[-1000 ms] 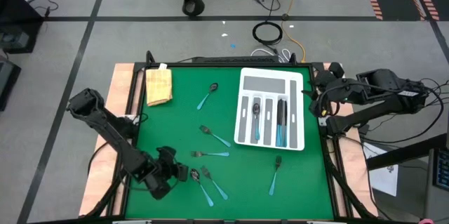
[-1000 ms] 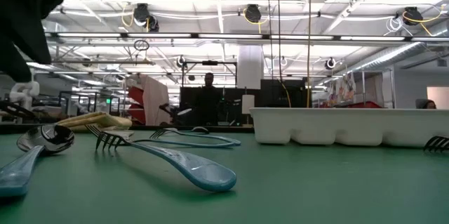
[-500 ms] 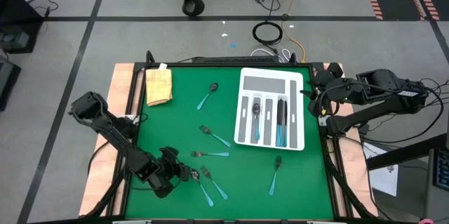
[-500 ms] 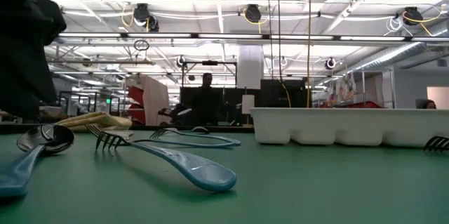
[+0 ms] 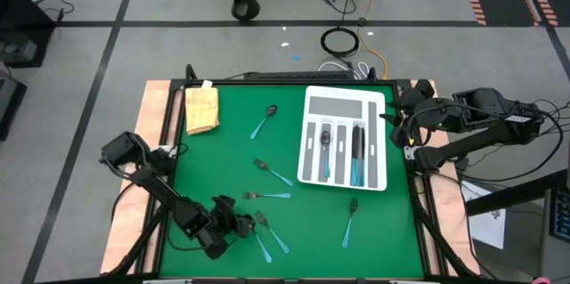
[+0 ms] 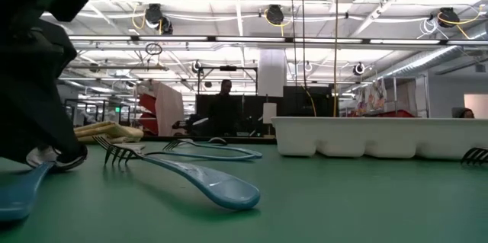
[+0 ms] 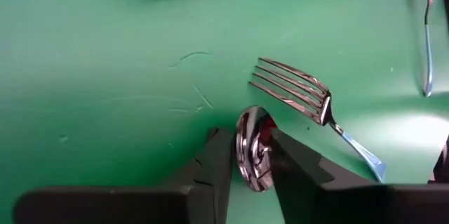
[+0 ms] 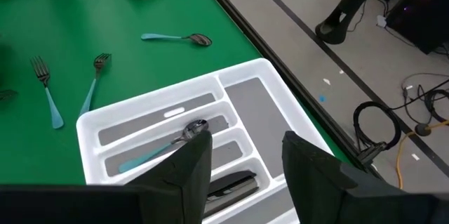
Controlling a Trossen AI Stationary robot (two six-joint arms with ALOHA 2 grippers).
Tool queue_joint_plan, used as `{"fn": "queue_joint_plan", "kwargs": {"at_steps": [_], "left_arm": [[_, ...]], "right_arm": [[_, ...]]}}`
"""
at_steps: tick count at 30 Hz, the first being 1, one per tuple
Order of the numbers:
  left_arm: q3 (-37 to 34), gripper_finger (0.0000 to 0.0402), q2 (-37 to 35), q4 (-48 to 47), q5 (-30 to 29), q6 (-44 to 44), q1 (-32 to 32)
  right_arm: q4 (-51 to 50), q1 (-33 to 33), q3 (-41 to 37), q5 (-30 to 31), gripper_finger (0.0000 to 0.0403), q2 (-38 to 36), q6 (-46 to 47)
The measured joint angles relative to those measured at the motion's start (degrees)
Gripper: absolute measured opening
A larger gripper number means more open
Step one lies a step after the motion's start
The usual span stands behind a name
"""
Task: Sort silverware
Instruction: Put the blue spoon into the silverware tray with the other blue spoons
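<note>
Light-blue-handled silverware lies scattered on the green table. My left gripper (image 5: 237,225) is down at the near-left part, shut on a spoon (image 5: 258,241) whose handle (image 6: 19,193) lies flat. A fork (image 7: 309,101) lies right beside it. More forks (image 5: 272,174) (image 5: 267,195) (image 5: 349,216) and a second spoon (image 5: 263,123) rest flat on the mat. The white tray (image 5: 308,106) holds several pieces. My right gripper (image 8: 245,157) waits open above the tray's right edge. My left gripper pinches the spoon's bowl (image 7: 252,136) between its two fingers (image 7: 219,161), one on each long edge. The fingers come from above, slanting down and lying along the bowl. The bowl (image 6: 53,158) and handle still rest on the table.
A folded yellow cloth (image 5: 201,109) sits at the far left corner. The neighbouring fork's tines (image 7: 287,87) are a finger's width from my left gripper. Open green mat lies between the near forks and the tray (image 8: 91,122). A person stands in the room behind the table (image 6: 226,106).
My left gripper has moved toward the table's right and down, settling over the spoon's bowl. The spoon has stayed on the table.
</note>
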Motion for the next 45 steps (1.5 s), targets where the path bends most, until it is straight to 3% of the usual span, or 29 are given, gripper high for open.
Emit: {"fn": "queue_joint_plan", "kwargs": {"at_steps": [5,14,19,21,25,30,34,37,45], "left_arm": [[0.4,0.0013,1.0,1.9,0.6,2.4,0.1],[0.1,0.0004,-6.5,-3.9,-0.5,-4.1,1.4],[0.2,0.0003,-16.2,-9.9,-2.1,0.4,5.5],[1.4,0.0002,-19.9,-12.3,-2.6,5.9,9.0],[4.8,0.0002,-25.1,-12.4,-2.4,25.0,20.0],[8.9,0.0001,-25.1,-3.2,7.2,51.9,36.6],[11.1,0.0001,-21.1,4.4,16.1,64.9,47.7],[13.6,0.0001,-16.6,9.7,23.0,69.7,53.8],[28.3,0.0000,0.7,11.9,35.9,82.0,60.4]], "right_arm": [[0.0,0.0,0.0,0.0,0.0160,0.0,0.0],[-0.1,0.0,0.0,0.3,0.0160,0.0,-0.5],[-0.1,0.0,0.0,0.3,0.0160,0.0,-1.7],[-0.1,0.0,0.0,0.3,0.0160,0.0,-1.7],[-0.1,0.0,0.0,0.3,0.0160,0.0,-1.8],[-0.4,0.0,0.0,0.3,0.0160,0.0,-2.7],[-0.4,0.0,0.0,0.4,0.0160,0.0,-3.0],[-0.4,0.0,0.0,0.5,0.0160,0.0,-3.5],[-0.4,0.0,0.0,0.5,0.0160,0.0,-4.2]]}}
